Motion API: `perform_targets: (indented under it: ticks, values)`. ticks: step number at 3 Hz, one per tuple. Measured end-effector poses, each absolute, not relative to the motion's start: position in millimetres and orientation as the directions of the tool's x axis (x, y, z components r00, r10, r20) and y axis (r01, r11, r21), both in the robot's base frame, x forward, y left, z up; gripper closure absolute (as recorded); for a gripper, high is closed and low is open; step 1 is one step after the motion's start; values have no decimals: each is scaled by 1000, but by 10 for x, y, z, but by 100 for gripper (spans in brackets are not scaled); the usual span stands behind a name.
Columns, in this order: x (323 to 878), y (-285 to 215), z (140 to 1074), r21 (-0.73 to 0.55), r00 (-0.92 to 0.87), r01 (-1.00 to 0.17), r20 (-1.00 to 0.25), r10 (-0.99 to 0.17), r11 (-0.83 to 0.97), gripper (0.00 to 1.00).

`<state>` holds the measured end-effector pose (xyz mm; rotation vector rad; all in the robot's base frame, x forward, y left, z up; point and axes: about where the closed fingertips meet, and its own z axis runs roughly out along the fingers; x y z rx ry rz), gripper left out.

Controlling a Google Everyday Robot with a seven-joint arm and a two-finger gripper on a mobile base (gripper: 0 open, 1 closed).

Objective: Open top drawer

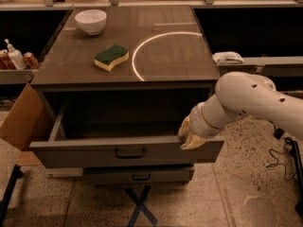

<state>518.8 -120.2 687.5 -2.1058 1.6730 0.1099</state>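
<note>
1. Speckled stone-like floor [236,197] spreads under a low wooden cabinet, with a cross of dark blue tape [140,205] stuck to it just in front.
2. On the smooth, grey-brown cabinet top [189,65] a thin bright arc of light [142,46] curves across the grain.
3. A round white glossy bowl [91,21] stands near the far left corner of that top. A wavy-edged sponge, green scouring layer over yellow foam [111,57], lies nearer the middle, just left of the arc.
4. The wide grey-brown wooden top drawer [85,152] stands open, well forward of the cabinet body, showing a deep, dark box behind its front. A small dark bar handle [129,153] sits at the centre of the front.
5. Below it, a narrower drawer front with a similar handle [137,175] sits closed.
6. The pale yellowish gripper [189,135] sits at the right end of the top drawer's upper edge, pinching the front panel, one finger inside the box and one on the outer face.
7. Its smooth, rounded white arm [255,100] reaches in from the right.
8. At left, a brown cardboard flap [21,117] leans by the cabinet. A shelf above it holds a white pump bottle [14,56] and red cans [31,59], with labels too small to read.
9. Black cables [279,155] trail on the floor at right.
</note>
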Motion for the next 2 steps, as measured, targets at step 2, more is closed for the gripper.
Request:
perform_targets:
  ticks: [2]
  values:
    - [5165,-1194,6871,-291,264,-942,-334,-905,-168,75]
